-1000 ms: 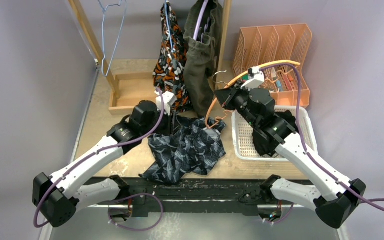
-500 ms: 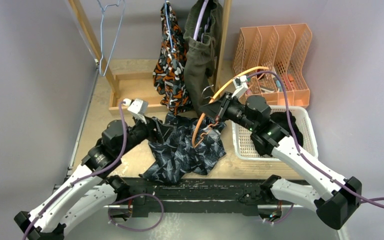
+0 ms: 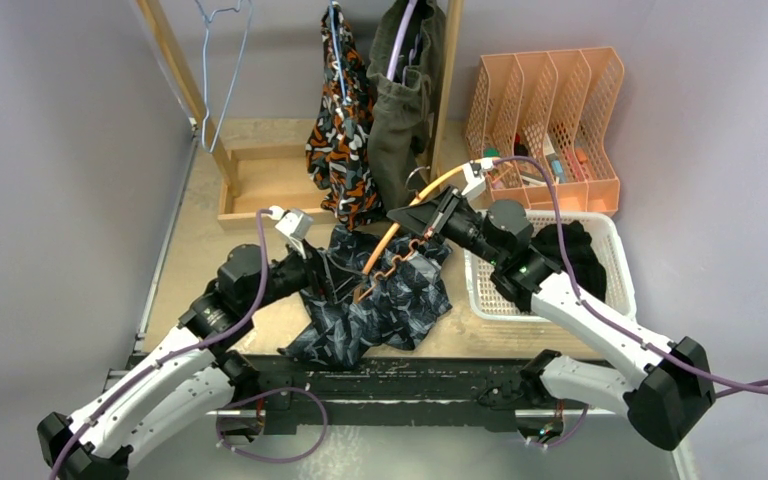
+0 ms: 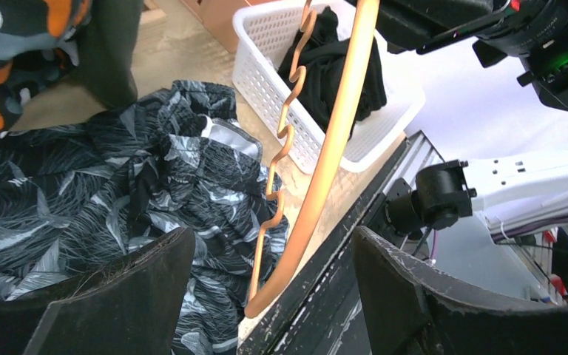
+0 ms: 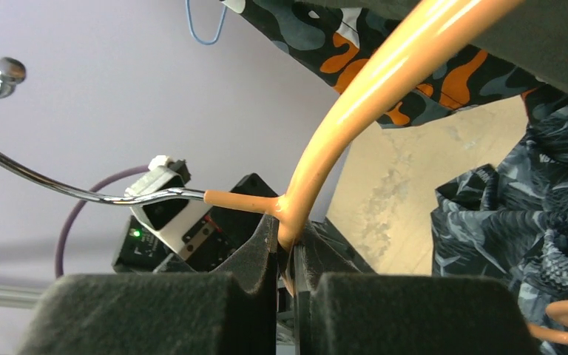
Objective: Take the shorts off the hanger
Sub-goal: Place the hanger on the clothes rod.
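Tabletop: crumpled navy pale-print shorts

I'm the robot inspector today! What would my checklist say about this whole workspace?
Surface: wooden table, pale top.
Job's things: navy shorts, pale print, crumpled on table; camo shorts and olive shorts hanging at back; black shorts in white basket.
Clutter: orange file rack, empty blue hanger.
Grippers: left gripper open over navy shorts; right gripper shut on orange hanger.
Cables: purple cable along each arm.
Surroundings: plain grey walls.
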You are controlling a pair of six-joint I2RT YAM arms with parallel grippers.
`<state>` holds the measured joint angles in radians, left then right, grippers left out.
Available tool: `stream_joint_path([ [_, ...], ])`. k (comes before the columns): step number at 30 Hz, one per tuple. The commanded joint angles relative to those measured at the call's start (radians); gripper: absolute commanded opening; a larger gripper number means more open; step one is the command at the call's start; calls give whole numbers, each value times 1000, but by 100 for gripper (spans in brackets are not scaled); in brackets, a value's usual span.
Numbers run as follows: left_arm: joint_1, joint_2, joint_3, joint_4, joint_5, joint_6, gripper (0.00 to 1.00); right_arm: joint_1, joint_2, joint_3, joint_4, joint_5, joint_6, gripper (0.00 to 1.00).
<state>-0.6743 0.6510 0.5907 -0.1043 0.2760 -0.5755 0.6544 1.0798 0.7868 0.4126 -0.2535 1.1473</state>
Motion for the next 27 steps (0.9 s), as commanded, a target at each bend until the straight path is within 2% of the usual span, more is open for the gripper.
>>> stream_joint_path([
  [1,2,30,-10,59,91,-2,77,-2,-10,-15,162,12,109,0],
  [4,2,48,-14,70,139,7,77,-2,4,-16,180,8,137,0],
  [10,2,104,36,-81,60,110,76,-2,32,0,210,-37,164,0],
  [19,1,182,64,-32,85,103,57,-2,53,-18,256,-62,205,0],
  [24,1,190,48,52,102,62,57,-2,63,-55,315,-70,242,0],
  [27,1,208,69,25,90,89,57,-1,73,-50,323,-82,240,0],
])
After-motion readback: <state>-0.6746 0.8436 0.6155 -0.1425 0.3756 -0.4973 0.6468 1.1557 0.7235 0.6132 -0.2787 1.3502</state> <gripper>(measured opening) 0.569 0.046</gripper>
